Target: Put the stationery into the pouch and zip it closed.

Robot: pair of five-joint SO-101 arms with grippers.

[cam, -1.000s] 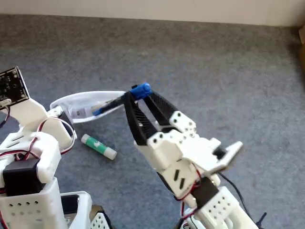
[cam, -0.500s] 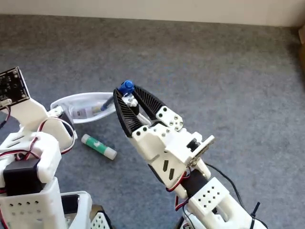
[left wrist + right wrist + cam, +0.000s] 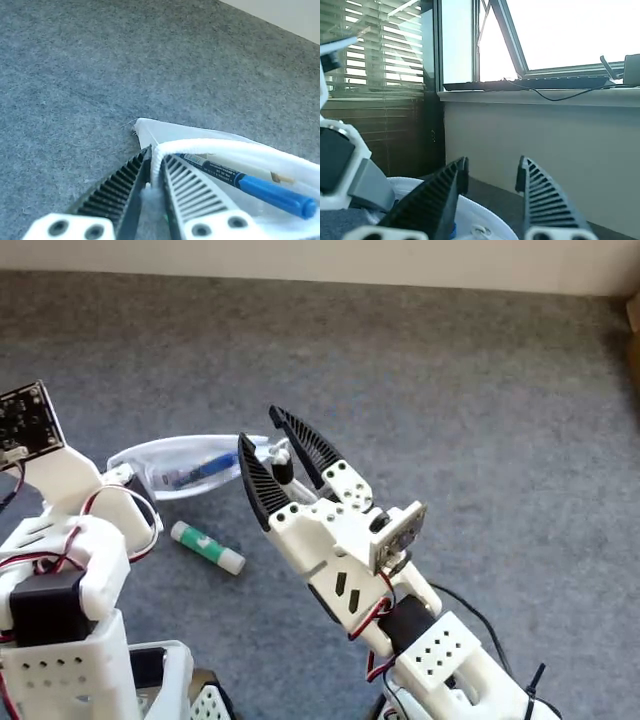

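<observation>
Above the grey table (image 3: 450, 370), the pouch (image 3: 165, 462) hangs with one end clamped in our left gripper (image 3: 154, 155). Our right gripper (image 3: 258, 426) hangs over its mouth, jaws spread wide, holding nothing. The glue stick (image 3: 206, 547) lies toward the table's front edge, leftward of that gripper and slanted. The pen (image 3: 200, 472) is inside.
</observation>
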